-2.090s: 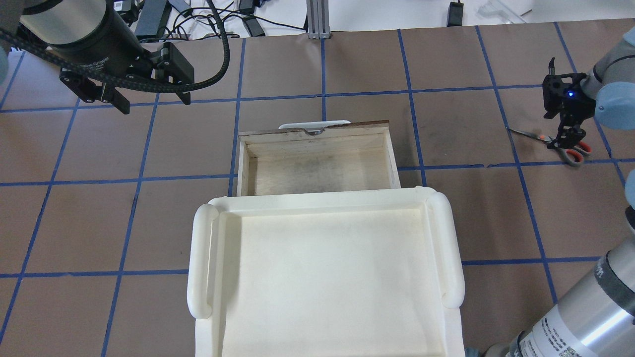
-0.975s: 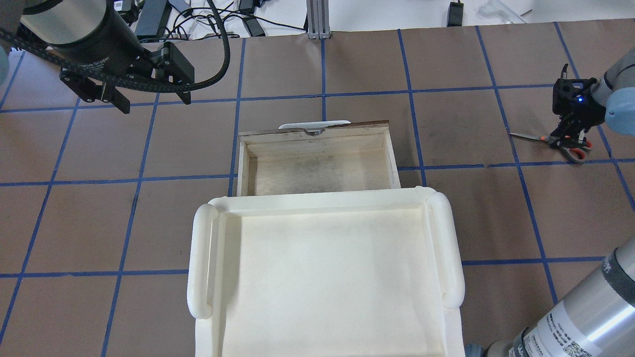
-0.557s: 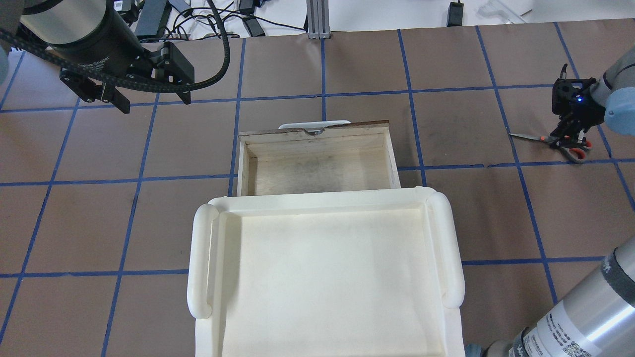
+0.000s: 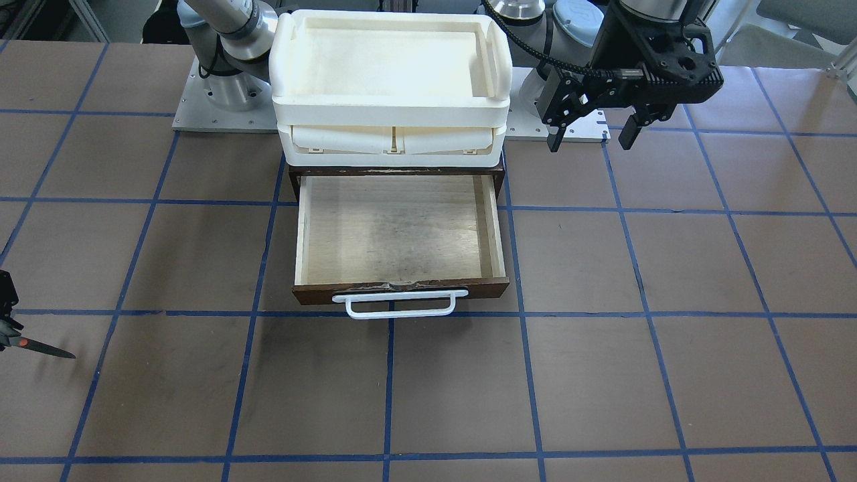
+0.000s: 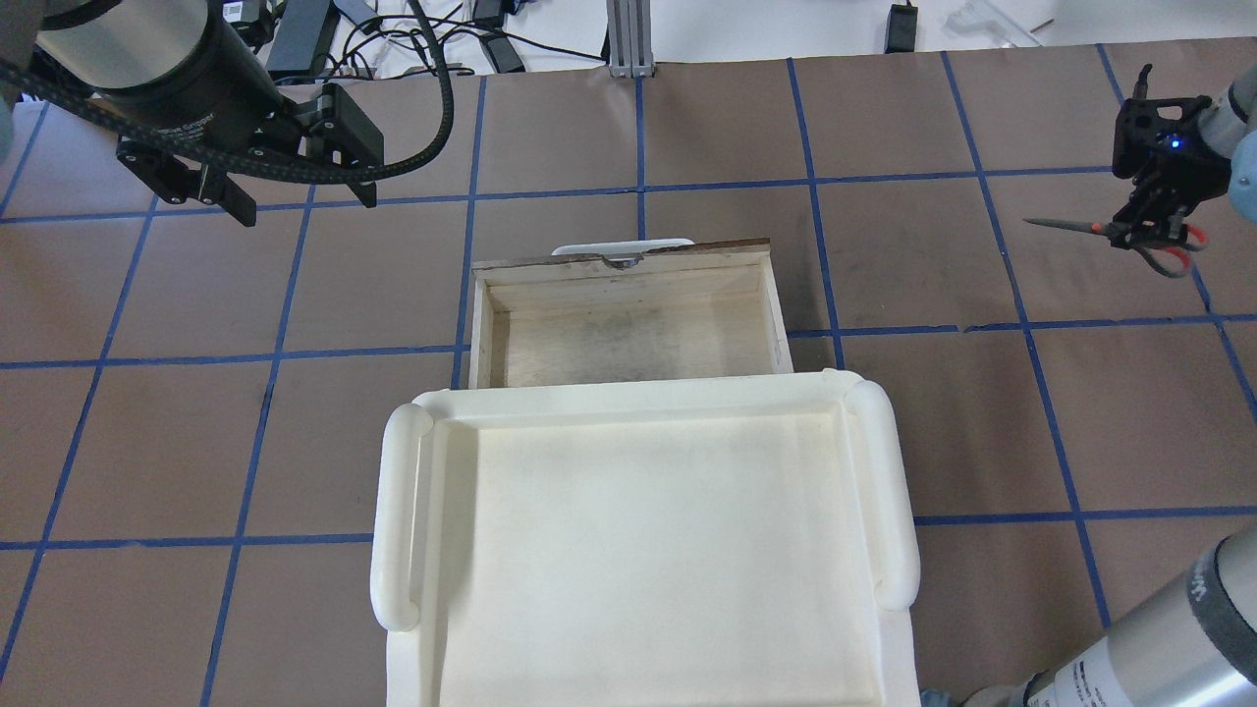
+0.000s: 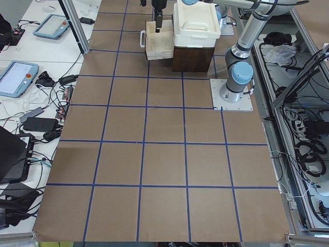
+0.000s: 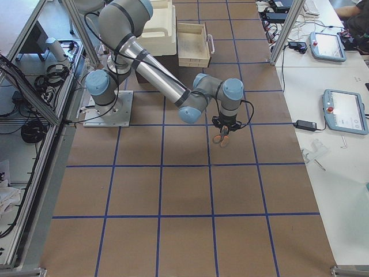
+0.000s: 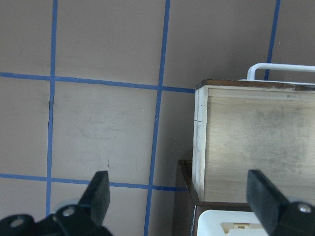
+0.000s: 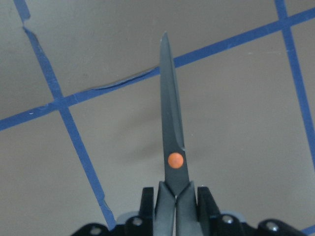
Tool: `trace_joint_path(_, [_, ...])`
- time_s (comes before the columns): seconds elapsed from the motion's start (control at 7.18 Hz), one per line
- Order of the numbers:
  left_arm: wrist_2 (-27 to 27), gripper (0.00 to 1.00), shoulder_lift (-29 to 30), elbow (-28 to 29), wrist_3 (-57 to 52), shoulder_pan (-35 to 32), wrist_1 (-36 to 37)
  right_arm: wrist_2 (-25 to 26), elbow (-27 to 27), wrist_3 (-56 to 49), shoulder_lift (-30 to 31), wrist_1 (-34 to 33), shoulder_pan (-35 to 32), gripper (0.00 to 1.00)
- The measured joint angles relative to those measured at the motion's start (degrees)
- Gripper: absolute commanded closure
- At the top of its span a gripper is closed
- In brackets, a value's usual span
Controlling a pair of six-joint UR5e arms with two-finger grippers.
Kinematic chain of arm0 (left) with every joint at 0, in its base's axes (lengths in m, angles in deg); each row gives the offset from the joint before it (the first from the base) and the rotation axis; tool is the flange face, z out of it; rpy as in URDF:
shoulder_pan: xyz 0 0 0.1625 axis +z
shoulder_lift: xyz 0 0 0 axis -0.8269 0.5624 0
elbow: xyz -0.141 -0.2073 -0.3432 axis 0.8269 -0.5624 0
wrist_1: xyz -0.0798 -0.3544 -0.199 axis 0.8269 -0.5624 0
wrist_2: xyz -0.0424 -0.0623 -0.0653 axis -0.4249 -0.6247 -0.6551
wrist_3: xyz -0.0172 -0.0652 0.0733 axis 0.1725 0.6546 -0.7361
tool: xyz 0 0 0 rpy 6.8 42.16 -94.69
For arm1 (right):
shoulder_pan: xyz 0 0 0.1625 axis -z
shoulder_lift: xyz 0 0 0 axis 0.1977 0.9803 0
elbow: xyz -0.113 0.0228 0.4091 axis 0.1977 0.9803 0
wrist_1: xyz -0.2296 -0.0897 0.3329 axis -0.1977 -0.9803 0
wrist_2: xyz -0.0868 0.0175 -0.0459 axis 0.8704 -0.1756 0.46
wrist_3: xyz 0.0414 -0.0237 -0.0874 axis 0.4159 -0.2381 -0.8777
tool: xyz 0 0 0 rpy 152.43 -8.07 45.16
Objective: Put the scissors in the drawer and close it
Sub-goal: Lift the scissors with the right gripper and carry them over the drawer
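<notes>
Brown table (image 5: 884, 118), blue tape grid (image 5: 727, 184); white benches (image 7: 311, 75) alongside.

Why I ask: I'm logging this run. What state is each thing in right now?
scissors: blades closed, held off the table by the handle end
right hand: shut on the scissors
left hand: open, holding nothing
drawer: pulled open, nothing inside
white tray unit: top tray empty

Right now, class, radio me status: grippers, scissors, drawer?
Right gripper shut on scissors, held above table. Left gripper open, empty. Drawer open, empty; no obstruction seen.
</notes>
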Motion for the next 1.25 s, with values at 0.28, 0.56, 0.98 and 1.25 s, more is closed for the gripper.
trace_joint_path(0.28, [0.02, 0.00, -0.01, 0.00, 0.00, 0.01, 0.00, 0.44, 2.22, 1.45, 6.28, 6.59, -6.59, 1.00])
trace_joint_path(0.56, [0.07, 0.00, -0.06, 0.05, -0.04, 0.03, 0.00, 0.47, 2.56, 2.68, 11.08, 13.24, -13.20, 1.00])
trace_joint_path(0.98, [0.08, 0.00, -0.09, 0.08, -0.07, 0.16, 0.00, 0.58, 2.29, 12.49, 14.33, 17.31, -25.29, 1.00])
trace_joint_path(1.25, [0.09, 0.00, -0.09, 0.09, -0.07, 0.20, 0.00, 0.27, 2.14, 16.59, 14.38, 17.28, -33.84, 1.00])
